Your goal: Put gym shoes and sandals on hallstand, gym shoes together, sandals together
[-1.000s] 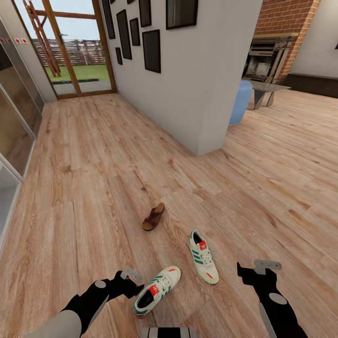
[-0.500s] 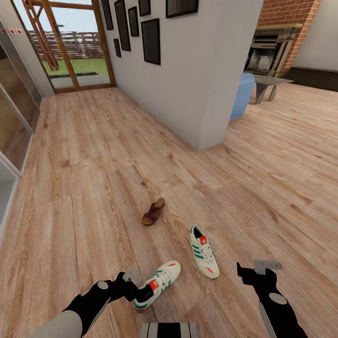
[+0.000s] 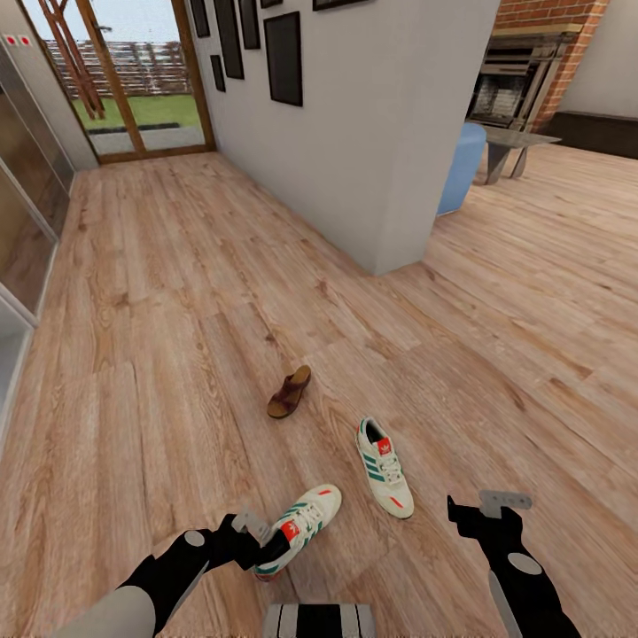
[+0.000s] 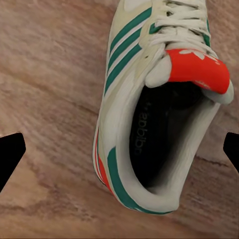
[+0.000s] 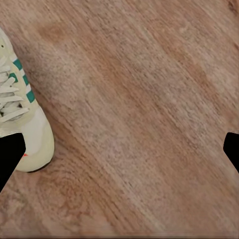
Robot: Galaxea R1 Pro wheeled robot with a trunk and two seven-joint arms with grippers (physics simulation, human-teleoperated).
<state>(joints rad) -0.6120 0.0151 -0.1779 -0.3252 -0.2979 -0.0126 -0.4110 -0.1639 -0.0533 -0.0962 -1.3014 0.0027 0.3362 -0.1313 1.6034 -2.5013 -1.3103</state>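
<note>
Nothing is racked yet: low in the frame, the left gripper (image 3: pixel 252 539) spreads its fingers wide around the near gym shoe (image 3: pixel 299 528), the other gym shoe (image 3: pixel 384 466) and one sandal (image 3: pixel 290 392) lie on the corridor floor (image 3: pixel 159 372), and the right gripper (image 3: pixel 483 509) hangs wide and empty.

In the head view, the left gripper (image 3: pixel 251 534) covers the heel of the near gym shoe (image 3: pixel 303 524) at the lower centre, and a grey part of the robot (image 3: pixel 319 620) is cut by the bottom edge. The left wrist view crops that shoe's (image 4: pixel 159 99) toe at the top edge. The right wrist view cuts the other gym shoe (image 5: pixel 22 119) at the left edge, one black fingertip (image 5: pixel 9 154) overlapping its toe.
</note>
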